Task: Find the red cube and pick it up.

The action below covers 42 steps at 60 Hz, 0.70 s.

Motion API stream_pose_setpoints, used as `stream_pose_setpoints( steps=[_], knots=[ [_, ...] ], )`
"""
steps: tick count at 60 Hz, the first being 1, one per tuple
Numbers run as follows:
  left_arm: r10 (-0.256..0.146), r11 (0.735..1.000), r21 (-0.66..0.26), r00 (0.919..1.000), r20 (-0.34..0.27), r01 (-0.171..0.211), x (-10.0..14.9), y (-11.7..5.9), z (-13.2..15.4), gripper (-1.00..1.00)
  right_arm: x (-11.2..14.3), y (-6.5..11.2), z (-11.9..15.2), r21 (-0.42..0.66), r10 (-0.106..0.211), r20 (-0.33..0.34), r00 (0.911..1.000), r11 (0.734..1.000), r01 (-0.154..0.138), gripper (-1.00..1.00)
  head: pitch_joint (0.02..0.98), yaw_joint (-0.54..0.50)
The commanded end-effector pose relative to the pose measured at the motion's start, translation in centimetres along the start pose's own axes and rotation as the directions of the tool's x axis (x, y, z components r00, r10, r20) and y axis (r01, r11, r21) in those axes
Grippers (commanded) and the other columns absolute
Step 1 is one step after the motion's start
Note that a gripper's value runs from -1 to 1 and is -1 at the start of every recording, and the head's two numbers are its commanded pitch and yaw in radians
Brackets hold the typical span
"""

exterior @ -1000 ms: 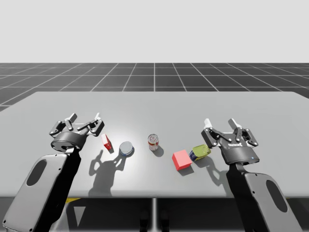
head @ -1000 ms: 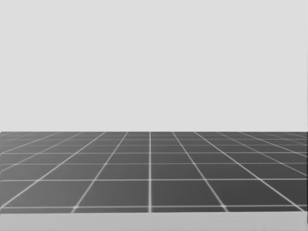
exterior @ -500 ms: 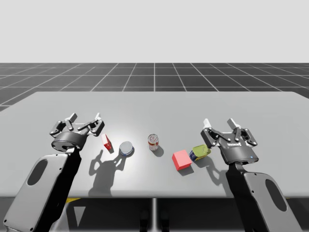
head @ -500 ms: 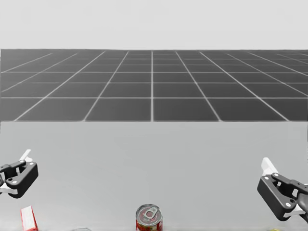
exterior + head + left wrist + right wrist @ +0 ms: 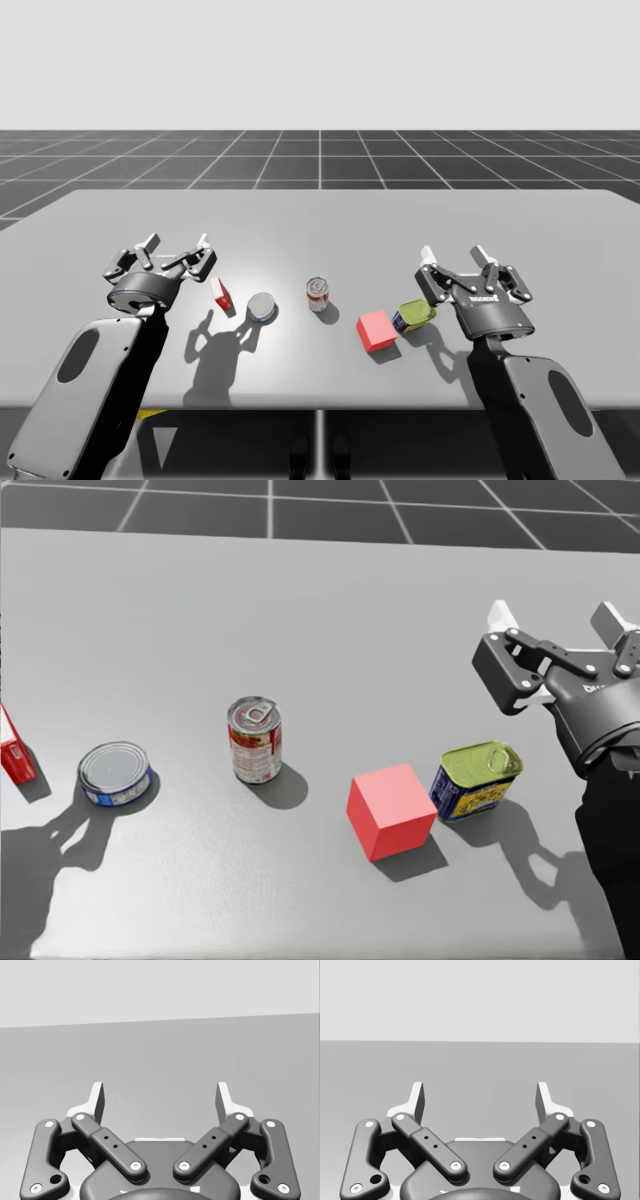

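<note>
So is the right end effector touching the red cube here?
Apart. In the head view the open right end effector hangs past the yellow-topped can, well clear of the red cube.

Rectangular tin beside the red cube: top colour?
Yellow-green, on the blue rectangular tin; clearest in the head view.

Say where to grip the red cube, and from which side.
Probably top-down with my open right hand, the nearer one. Close on the near and far faces of the red cube: they're flat, parallel and free, while the green-topped rectangular tin crowds its right face.
</note>
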State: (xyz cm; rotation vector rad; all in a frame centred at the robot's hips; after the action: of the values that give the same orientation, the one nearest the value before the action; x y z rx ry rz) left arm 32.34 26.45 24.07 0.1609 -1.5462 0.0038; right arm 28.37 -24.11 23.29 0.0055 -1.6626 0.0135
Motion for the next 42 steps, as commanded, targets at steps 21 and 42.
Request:
stream_pose_setpoints(
  steps=[21,42],
  knots=[
    [-0.006,1.0,-0.007,1.0,0.001,0.006,0.0,-0.5,0.1,-1.0,-0.1,-0.1,-0.1,-0.002,-0.015,-0.014,0.9998,1.0,0.015,-1.0,0.92,-0.23],
    [-0.001,1.0,-0.007,1.0,-0.004,0.001,-0.2,-0.6,0.0,-1.0,1.1,3.1,5.2,0.04,0.014,-0.03,0.9994,0.999,-0.013,-1.0,0.911,-0.24]
  ],
)
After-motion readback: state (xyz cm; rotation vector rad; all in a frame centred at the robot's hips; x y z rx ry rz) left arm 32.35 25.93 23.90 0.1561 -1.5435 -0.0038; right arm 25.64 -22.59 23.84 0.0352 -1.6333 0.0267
